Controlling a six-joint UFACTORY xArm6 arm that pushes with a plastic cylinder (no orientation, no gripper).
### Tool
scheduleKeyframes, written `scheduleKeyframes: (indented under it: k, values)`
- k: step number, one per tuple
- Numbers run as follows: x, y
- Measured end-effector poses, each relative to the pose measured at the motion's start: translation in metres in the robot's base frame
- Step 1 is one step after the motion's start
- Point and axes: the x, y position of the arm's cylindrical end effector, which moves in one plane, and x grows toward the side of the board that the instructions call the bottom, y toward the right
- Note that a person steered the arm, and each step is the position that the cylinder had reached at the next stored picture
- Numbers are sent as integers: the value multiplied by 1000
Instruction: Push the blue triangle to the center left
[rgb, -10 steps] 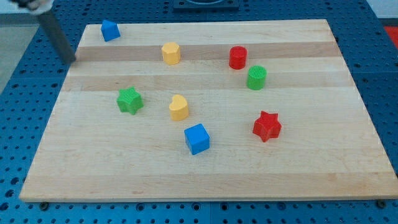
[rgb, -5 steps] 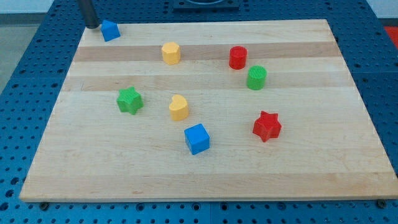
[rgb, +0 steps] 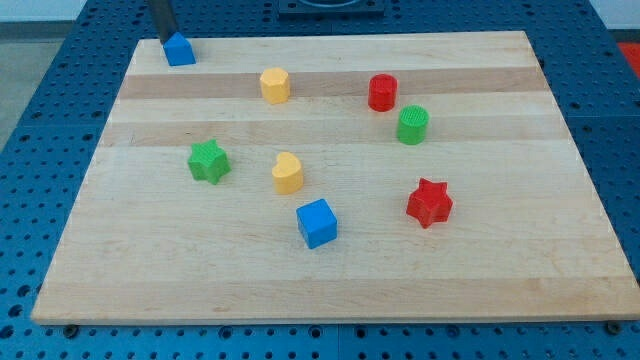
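The blue triangle (rgb: 180, 50) sits at the top left corner of the wooden board (rgb: 330, 290). My tip (rgb: 166, 37) is a dark rod coming down from the view's top edge. It stands just above and left of the blue triangle, touching or almost touching its upper left side.
A yellow block (rgb: 275, 85), a red cylinder (rgb: 382, 92) and a green cylinder (rgb: 412, 124) lie along the upper part. A green star (rgb: 208, 161), a yellow heart (rgb: 287, 173), a blue cube (rgb: 317, 223) and a red star (rgb: 429, 203) lie lower down.
My tip has moved from the board's left edge up and right to the blue triangle's upper left side. The triangle has shifted very slightly.
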Motion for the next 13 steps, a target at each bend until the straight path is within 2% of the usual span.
scheduleKeyframes:
  k: [2,3,4,8,10,12,13]
  values:
    - [0,26]
    - [1,122]
    - [1,149]
    - [1,60]
    - [39,53]
    - [2,42]
    - [15,40]
